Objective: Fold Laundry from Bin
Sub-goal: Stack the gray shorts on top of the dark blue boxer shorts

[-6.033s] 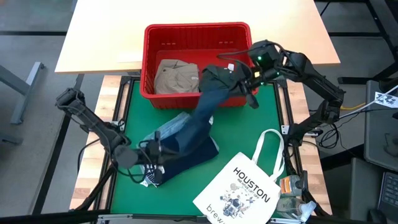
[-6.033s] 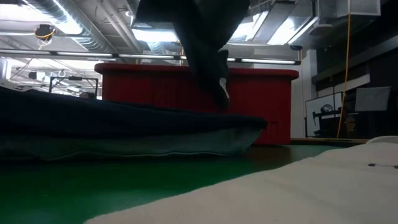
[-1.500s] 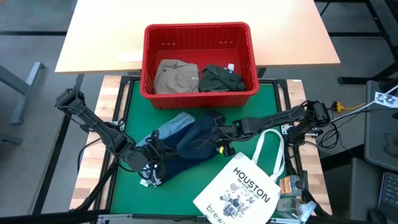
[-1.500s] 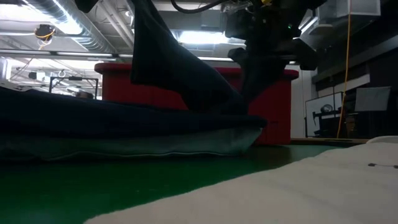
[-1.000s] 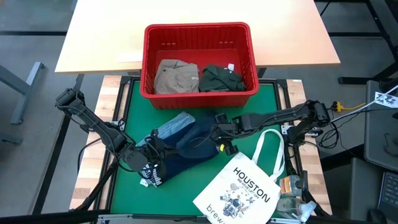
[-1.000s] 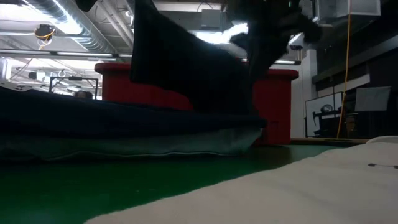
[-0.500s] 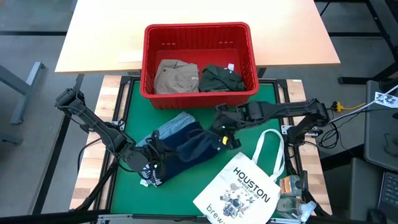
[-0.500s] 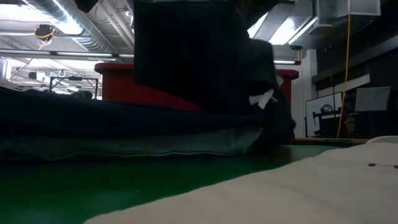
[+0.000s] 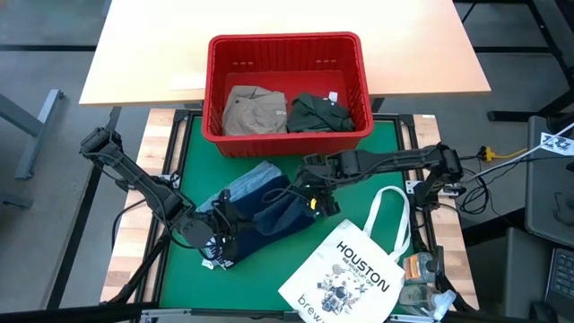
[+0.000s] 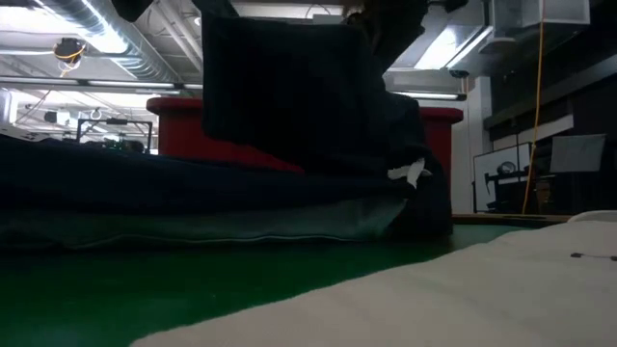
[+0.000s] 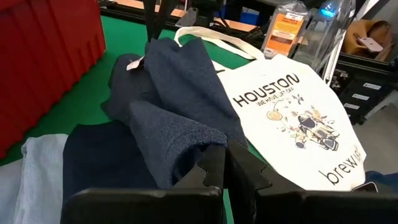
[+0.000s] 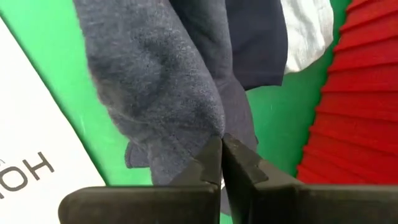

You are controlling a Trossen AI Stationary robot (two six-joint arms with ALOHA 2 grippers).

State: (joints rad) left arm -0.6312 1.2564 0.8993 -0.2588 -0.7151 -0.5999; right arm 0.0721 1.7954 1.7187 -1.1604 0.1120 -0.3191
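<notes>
A navy garment [image 9: 273,215] is stretched between my two grippers over the green mat [image 9: 193,144]. It partly rests on a light blue denim piece [image 9: 249,181] that lies flat on the mat. My left gripper [image 9: 222,222] is shut on the garment's near left end. My right gripper [image 9: 307,188] is shut on its far right end and is raised. In the low view the navy cloth [image 10: 308,96] hangs as a wide dark sheet. The red bin [image 9: 208,90] stands at the mat's far edge with a khaki garment [image 9: 254,109] and a dark green garment [image 9: 317,112] lying inside. My left gripper pinches a bunched fold of the navy garment [image 11: 199,146] between its two fingers, coming in slanting downward from the table's left. The cloth beyond the fingers sags onto the denim and the mat. My right gripper pinches a gathered edge of the navy garment [image 12: 211,127] between its two fingers from above, pointing steeply down. That end is lifted clear of the mat and the cloth hangs below the fingers, slack toward my left gripper.
A white tote bag printed HOUSTON [image 9: 345,274] lies at the mat's near right, its handle loop [image 9: 386,211] just right of the navy garment. A wooden tabletop [image 9: 269,18] lies beyond the bin. Bare green mat shows left of the denim.
My right gripper has come down and moved in toward the middle of the mat, taking the navy garment's right end down with it. In the low view that end has gone from a narrow drape to a wide hanging sheet. The left end has stayed put.
</notes>
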